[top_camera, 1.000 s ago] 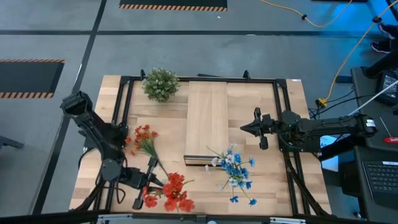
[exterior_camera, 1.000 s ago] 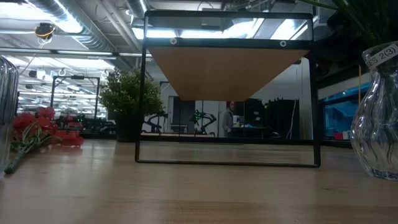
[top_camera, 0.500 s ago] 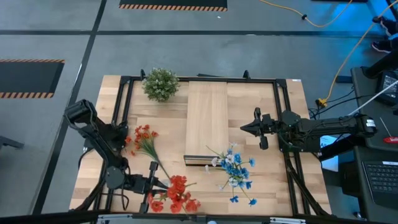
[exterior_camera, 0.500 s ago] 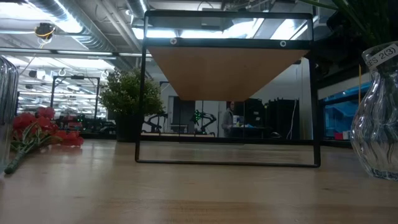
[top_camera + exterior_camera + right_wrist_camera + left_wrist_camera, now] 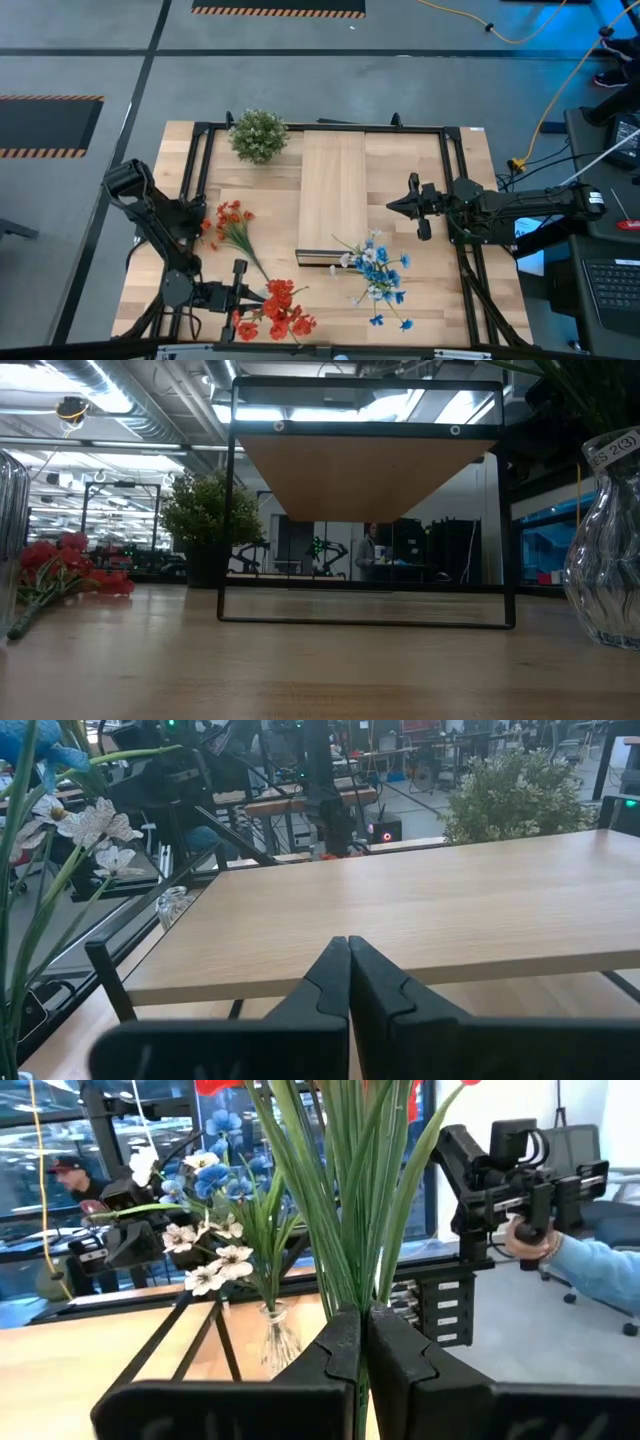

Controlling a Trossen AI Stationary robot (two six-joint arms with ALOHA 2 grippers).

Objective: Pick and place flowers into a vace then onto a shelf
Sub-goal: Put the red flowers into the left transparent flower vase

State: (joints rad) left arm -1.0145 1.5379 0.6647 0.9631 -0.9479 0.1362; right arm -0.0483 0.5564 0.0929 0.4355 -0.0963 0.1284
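Flowers: my left gripper [image 5: 243, 298] is clamped on the stems of a red spray [image 5: 282, 311] at the table's [image 5: 470, 150] near left corner, low on the stalks so the blooms hang free. My right gripper [image 5: 392, 206] waits, fingers together, beside the shelf [image 5: 333, 190]. Blue and white sprays [image 5: 378, 275] stand in a glass vase at the shelf's near end. Frame rails [image 5: 196, 170] hem my left side; the middle offers more room.

Left gripper [image 5: 243, 297] sits low at the lower left of the high view, fingers pinched together on red flower stems [image 5: 345, 1230]; right gripper [image 5: 392, 206] waits right of centre, fingers closed.
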